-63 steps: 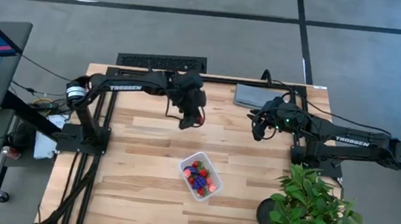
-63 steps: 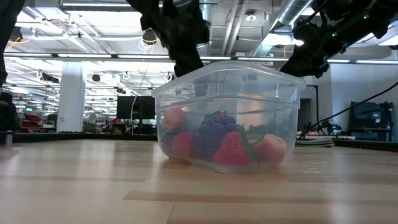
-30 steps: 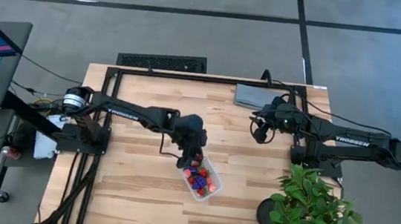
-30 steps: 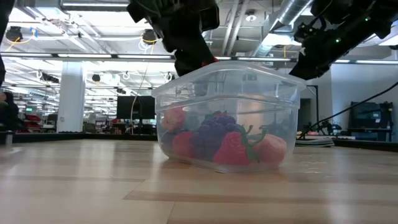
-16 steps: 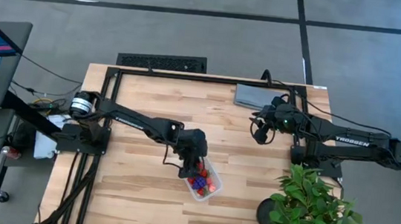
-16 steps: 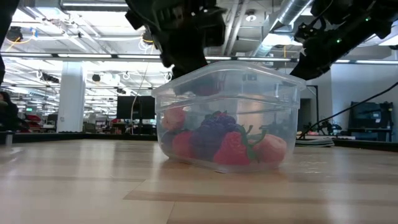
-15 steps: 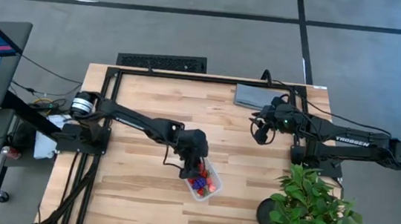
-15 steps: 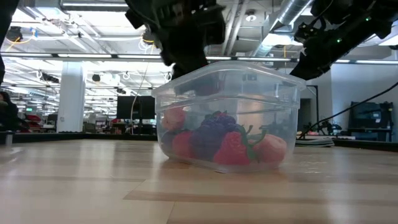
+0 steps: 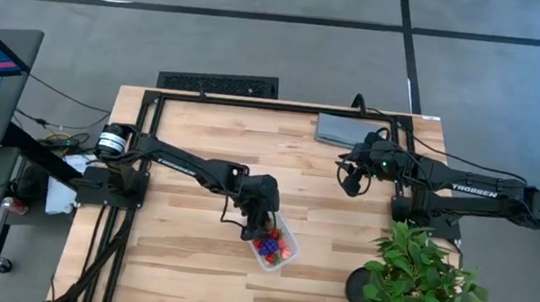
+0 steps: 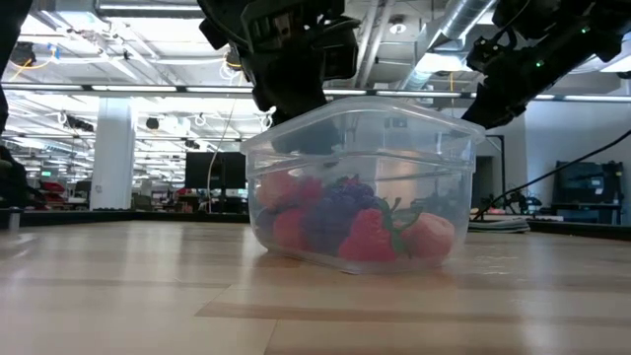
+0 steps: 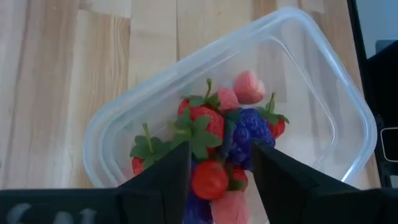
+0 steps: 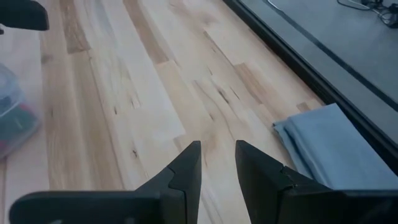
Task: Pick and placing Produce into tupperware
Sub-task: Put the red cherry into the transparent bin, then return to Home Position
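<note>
My left gripper (image 9: 259, 213) hangs over the far end of the tupperware (image 9: 286, 257), which sits on the wooden table (image 9: 177, 272) a little toward the front of the middle. Through my left wrist camera I look straight down into the tupperware (image 11: 323, 93), with my two dark fingers (image 11: 163, 180) spread apart and nothing pinched between them. In the gap between them lies a small round red piece (image 11: 209, 179), resting among the other fruit rather than touching either finger. The produce (image 11: 214, 127) is heaped in the container: red strawberry pieces with green leaves, a pale pink piece (image 11: 249, 87) at the far side of the heap, and a dark purple berry (image 11: 250, 134) beside the biggest strawberry. From table height my left gripper (image 10: 296, 74) shows as a dark mass just above the rim of the clear tupperware (image 10: 360, 182), and the produce (image 10: 345, 222) fills its lower part, red and pink pieces around a purple one. My right gripper (image 9: 350, 180) waits in the air over the far right part of the table, well apart from the container, near the folded grey cloth (image 9: 338, 130) at the table's back edge. In my right wrist view its fingers (image 12: 186, 167) stand slightly parted and empty over bare wood, with the cloth (image 12: 339, 149) ahead of them. A green potted plant (image 9: 417, 282) stands at the table's front right corner.
</note>
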Robot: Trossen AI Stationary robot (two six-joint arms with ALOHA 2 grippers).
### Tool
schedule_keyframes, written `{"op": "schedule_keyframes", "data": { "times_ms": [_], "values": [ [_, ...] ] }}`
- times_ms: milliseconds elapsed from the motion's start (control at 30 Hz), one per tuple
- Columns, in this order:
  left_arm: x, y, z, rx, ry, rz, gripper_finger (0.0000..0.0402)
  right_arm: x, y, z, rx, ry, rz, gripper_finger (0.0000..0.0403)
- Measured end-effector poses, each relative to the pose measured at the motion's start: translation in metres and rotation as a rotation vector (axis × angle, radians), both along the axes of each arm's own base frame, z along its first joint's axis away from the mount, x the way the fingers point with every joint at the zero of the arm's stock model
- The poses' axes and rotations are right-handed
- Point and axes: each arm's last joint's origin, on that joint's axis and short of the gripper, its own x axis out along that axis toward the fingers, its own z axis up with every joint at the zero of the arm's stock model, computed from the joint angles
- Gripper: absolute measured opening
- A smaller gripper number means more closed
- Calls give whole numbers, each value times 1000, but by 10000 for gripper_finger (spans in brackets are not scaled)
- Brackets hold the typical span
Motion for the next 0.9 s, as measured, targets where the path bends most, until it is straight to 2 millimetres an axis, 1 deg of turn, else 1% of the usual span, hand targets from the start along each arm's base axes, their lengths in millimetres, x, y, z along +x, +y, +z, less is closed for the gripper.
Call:
{"op": "schedule_keyframes", "data": {
  "times_ms": [133, 233, 400, 500, 733, 833, 900],
  "values": [
    [-1, 0, 0, -8, 26, 13, 176, 0, 0, 0, 0, 0, 0, 122],
    [-2, 2, 2, -30, 59, 50, 184, 0, 0, 0, -3, 0, 1, 122],
    [-1, 12, 14, -65, 145, 120, 184, 0, -1, 0, -8, -2, -1, 122],
    [-4, 19, 24, -68, 212, 131, 183, 0, 0, 0, -6, 7, -1, 122],
    [-11, 28, 58, 18, 320, 71, 183, 0, 0, 0, -7, 4, -1, 122],
    [-11, 31, 79, 118, 316, 85, 183, 0, -1, 0, 1, -6, -8, 122],
    [-9, 33, 96, 164, 275, 94, 183, 0, -1, 1, 30, -23, -32, 122]
  ]
}}
